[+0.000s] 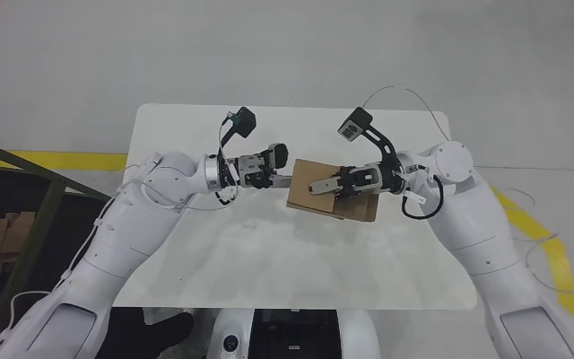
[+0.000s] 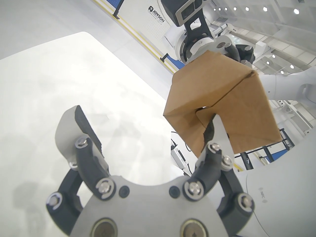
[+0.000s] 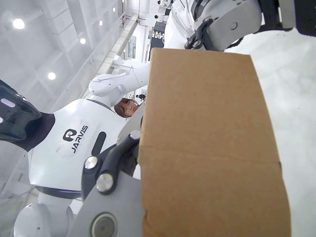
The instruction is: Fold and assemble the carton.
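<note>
The brown cardboard carton [image 1: 334, 190] is held up over the middle of the white table [image 1: 269, 260], partly folded into a box shape. My right gripper [image 1: 321, 187] is shut on one of its panels; in the right wrist view one finger [image 3: 132, 124] lies against the carton [image 3: 209, 136] and the other is hidden behind the board. My left gripper [image 2: 148, 127] stands open at the carton's left side. One of its fingertips [image 2: 215, 130] touches a lower flap of the carton [image 2: 217, 94]; the other fingertip [image 2: 82, 124] is free over the table.
The table's bare surface stretches in front of and to the left of the carton. A dark rack [image 1: 27, 206] stands on the floor beyond the table's left edge, beside yellow floor tape [image 1: 81, 161].
</note>
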### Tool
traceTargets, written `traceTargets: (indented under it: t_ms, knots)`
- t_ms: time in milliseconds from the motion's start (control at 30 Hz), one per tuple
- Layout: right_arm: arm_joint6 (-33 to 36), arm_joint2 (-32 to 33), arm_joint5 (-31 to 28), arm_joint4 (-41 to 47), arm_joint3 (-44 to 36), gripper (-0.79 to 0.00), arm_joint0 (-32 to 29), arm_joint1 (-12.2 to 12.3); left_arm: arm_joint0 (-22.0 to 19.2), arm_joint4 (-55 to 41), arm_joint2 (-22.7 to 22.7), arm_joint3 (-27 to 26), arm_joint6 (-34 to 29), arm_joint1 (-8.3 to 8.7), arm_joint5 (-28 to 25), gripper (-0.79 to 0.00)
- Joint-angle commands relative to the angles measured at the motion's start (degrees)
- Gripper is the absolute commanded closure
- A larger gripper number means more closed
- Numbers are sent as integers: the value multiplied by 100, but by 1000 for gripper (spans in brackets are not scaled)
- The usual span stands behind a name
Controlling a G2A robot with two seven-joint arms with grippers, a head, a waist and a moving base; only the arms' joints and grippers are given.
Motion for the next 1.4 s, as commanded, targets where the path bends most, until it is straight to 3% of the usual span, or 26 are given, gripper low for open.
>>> traceTargets:
  t_ms: [0, 600, 1000, 1367]
  knots:
    - [1, -2, 1, 9, 4, 0, 2, -2, -8, 6, 11, -10, 0, -6, 4, -785]
    - [23, 1, 4, 11, 8, 0, -2, -15, -38, -73, 40, -89, 27, -53, 53, -785]
    - [-13, 13, 86, -142, 172, 0, -9, -6, 129, 257, -400, 78, 309, 16, 50, -785]
    - [-250, -393, 251, -479, 1291, 0, 262, -121, 389, 1220, -919, 223, 1169, 76, -702, -785]
